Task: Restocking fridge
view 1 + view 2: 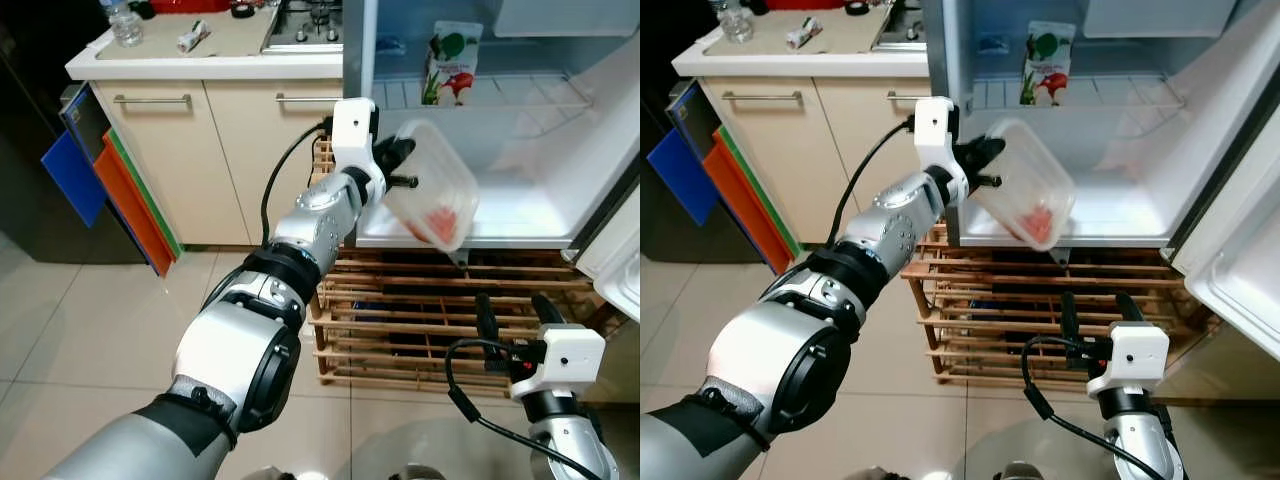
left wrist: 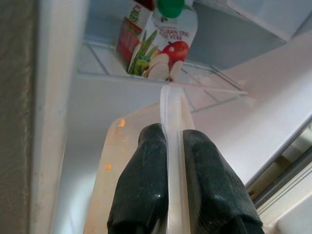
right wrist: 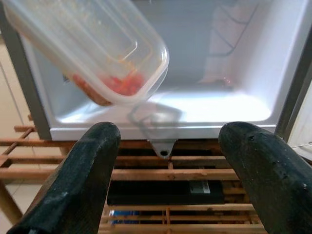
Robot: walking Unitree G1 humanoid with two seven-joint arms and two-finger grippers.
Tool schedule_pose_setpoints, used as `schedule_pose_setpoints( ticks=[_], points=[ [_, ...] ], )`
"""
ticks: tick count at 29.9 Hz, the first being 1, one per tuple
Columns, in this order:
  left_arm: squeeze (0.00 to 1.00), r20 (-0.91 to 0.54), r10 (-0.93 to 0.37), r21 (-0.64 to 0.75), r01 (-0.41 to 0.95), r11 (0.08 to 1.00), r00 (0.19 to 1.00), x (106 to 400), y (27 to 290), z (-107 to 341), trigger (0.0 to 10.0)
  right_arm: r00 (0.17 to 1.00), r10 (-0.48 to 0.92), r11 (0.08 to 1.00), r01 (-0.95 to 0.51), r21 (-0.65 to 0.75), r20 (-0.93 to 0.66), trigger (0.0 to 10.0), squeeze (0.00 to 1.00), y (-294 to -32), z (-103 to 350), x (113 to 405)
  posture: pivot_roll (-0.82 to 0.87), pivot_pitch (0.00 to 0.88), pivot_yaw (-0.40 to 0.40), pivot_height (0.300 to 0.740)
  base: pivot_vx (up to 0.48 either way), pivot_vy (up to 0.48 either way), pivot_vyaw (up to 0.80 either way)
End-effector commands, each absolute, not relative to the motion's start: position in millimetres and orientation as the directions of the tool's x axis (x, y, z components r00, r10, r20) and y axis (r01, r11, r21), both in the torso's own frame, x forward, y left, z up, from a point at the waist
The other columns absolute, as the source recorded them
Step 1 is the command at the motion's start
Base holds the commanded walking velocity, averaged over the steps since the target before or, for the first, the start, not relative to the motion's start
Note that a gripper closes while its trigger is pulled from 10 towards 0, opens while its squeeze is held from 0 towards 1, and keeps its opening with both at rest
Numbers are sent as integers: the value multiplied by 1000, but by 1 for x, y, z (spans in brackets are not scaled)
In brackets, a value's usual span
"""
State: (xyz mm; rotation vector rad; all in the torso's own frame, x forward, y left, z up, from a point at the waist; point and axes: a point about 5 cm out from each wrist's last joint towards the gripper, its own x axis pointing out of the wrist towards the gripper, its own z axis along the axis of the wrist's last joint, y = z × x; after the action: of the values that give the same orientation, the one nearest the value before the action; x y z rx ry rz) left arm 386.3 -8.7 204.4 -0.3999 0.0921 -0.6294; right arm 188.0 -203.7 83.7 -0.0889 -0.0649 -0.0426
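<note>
Kitchen: tiled floor, cream cabinets under a beige desk (image 1: 235,45), and an open white fridge (image 1: 520,215) standing above a slatted wooden rack (image 1: 400,320).
Left eye view: the left gripper (image 1: 405,172) holds a clear plastic food container with red contents (image 1: 432,185) tilted at the fridge's open front, over the bare lower floor of the compartment; a juice carton printed with fruit (image 1: 450,62) stands on the wire shelf above.
Right eye view: the right gripper (image 1: 1092,310) waits low in front of the rack, well apart from the container, holding nothing.
Left wrist view: the jaws are closed tight on the container's thin rim, one black finger (image 2: 144,185) on each side of the lip.
Right wrist view: the jaws stand wide apart and empty, looking up at the container's underside and the fridge floor.
Handling: the tub looks light, thin-walled and somewhat flexible, with smooth plastic that could slip; a rim pinch lets it hang and swing, and the loose red food slides to the low corner.
Best hold: probably across the stiffer rim near a corner, kept level when set down.
</note>
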Motion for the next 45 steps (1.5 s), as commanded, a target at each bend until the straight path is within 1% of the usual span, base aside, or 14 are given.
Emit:
schedule_pose_setpoints(
  ticks=[1, 6, 11, 13, 14, 15, 16, 18, 25, 30, 31, 32, 37, 45],
  points=[
    [0, 120, -791, -484, 731, 481, 600, 325, -122, 228, 10000, 994, -27, 995, 37, -91, 106, 10000, 0, -199, 91, 191, -305, 15, 125, 740, 0, 0, 0],
    [0, 185, -822, -505, 770, 390, 538, 314, -138, 247, 10000, 993, -19, 996, 28, -82, 114, 10000, 0, -193, 90, 195, -301, 10, 130, 740, 0, 0, 0],
    [0, 185, -829, -510, 773, 377, 527, 310, -142, 247, 10000, 993, -15, 997, 24, -80, 115, 10000, 0, -190, 89, 197, -303, 10, 132, 740, 0, 0, 0],
    [0, 211, -842, -324, 848, 419, 496, 308, -141, 249, 10000, 990, -12, 997, 23, -76, 138, 10000, 0, -187, 94, 202, -306, 11, 133, 740, 0, 0, 0],
    [0, 211, -842, -324, 848, 419, 496, 308, -141, 249, 10000, 990, -12, 997, 23, -76, 138, 10000, 0, -187, 94, 202, -306, 11, 133, 740, 0, 0, 0],
    [0, 268, -856, -32, 892, 451, 442, 308, -131, 259, 10000, 984, -16, 997, 29, -73, 178, 10000, 0, -184, 106, 207, -303, 12, 128, 740, 0, 0, 0],
    [0, 268, -856, -32, 892, 451, 442, 308, -131, 259, 10000, 984, -16, 997, 29, -73, 178, 10000, 0, -184, 106, 207, -303, 12, 128, 740, 0, 0, 0],
    [0, 334, -879, 194, 888, 417, 339, 303, -107, 269, 10000, 975, -21, 996, 39, -79, 220, 10000, 0, -183, 117, 211, -285, 7, 118, 740, 0, 0, 0],
    [0, 331, -908, 241, 907, 346, 258, 300, -56, 263, 10000, 974, -14, 995, 37, -96, 224, 10000, 0, -184, 118, 215, -228, 0, 94, 740, 0, 0, 0],
    [0, 305, -884, 266, 859, 437, 355, 311, -19, 253, 10000, 971, -22, 990, 53, -127, 237, 10000, 0, -187, 120, 220, -199, 0, 80, 740, 0, 0, 0],
    [0, 280, -853, 242, 828, 506, 440, 317, -2, 244, 10000, 970, -35, 989, 68, -130, 242, 10000, 0, -189, 122, 220, -192, 0, 75, 740, 0, 0, 0],
    [0, 280, -853, 242, 828, 506, 440, 317, -2, 244, 10000, 970, -35, 989, 68, -130, 242, 10000, 0, -189, 122, 220, -192, 0, 75, 740, 0, 0, 0],
    [0, 221, -688, 195, 660, 726, 691, 333, 39, 216, 10000, 980, 15, 991, 13, -136, 201, 10000, 0, -187, 115, 209, -174, 0, 56, 740, 0, 0, 0],
    [0, 157, -562, 104, 553, 827, 812, 342, 57, 192, 10000, 988, 45, 989, -24, -146, 146, 10000, 0, -190, 101, 206, -177, 0, 46, 740, 0, 0, 0]
  ],
)
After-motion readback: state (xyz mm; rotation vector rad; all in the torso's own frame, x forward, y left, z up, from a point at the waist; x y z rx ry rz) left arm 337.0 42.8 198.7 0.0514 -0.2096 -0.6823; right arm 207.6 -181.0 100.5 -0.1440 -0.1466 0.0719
